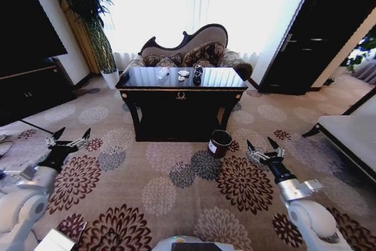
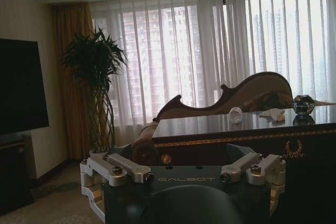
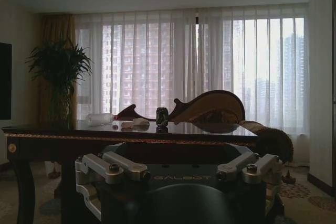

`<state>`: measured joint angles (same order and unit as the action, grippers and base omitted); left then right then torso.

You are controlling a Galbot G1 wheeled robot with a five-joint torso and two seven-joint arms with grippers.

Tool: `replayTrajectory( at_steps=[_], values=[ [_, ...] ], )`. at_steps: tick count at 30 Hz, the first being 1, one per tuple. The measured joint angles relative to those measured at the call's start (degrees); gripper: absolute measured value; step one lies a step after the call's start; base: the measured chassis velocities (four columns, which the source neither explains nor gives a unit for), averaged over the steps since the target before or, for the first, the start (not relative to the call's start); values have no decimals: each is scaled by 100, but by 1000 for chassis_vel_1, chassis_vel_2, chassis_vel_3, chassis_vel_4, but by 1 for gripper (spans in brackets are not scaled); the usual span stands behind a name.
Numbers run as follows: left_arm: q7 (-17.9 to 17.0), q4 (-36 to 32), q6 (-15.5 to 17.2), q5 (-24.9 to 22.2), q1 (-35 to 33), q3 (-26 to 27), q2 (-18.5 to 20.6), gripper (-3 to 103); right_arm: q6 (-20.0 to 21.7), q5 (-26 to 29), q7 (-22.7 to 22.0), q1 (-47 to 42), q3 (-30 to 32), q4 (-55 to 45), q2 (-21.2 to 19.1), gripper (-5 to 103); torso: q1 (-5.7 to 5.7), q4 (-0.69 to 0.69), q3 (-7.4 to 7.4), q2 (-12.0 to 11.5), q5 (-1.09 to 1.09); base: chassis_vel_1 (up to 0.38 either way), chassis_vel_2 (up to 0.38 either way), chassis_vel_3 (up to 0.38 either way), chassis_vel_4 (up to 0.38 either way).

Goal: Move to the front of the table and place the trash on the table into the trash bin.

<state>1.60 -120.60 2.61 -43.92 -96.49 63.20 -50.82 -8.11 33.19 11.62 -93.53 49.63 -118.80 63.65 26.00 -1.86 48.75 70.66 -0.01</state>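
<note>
Both arms wait low over the carpet, well apart from the bench (image 1: 181,94). The left gripper (image 1: 69,139) and the right gripper (image 1: 264,149) have their jaws spread wide, holding nothing. The trash sits upper centre: a clear plastic piece (image 1: 163,74), a white paper wad (image 1: 183,73), soft and light, and a dark can (image 1: 197,73), probably slippery, best pinched across its sides. The trash bin (image 1: 220,143) stands just in front of the bench, near its right front leg.
</note>
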Motion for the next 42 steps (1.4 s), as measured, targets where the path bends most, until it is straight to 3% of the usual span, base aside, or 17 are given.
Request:
replayTrajectory(
  at_steps=[29, 42],
  values=[
    [21, -29, -15, 68, -77, -6, -48, 103, -53, -80, 1, -39, 12, 36, 76, 100, 0, 0, 0, -1, 0, -105, 95, 108, -102],
    [26, -37, -20, 92, -79, -19, -77, 99, -66, -78, 8, -69, 40, 26, 105, 100, 1, 0, 0, 0, 0, -93, 101, 90, -99]
  ],
)
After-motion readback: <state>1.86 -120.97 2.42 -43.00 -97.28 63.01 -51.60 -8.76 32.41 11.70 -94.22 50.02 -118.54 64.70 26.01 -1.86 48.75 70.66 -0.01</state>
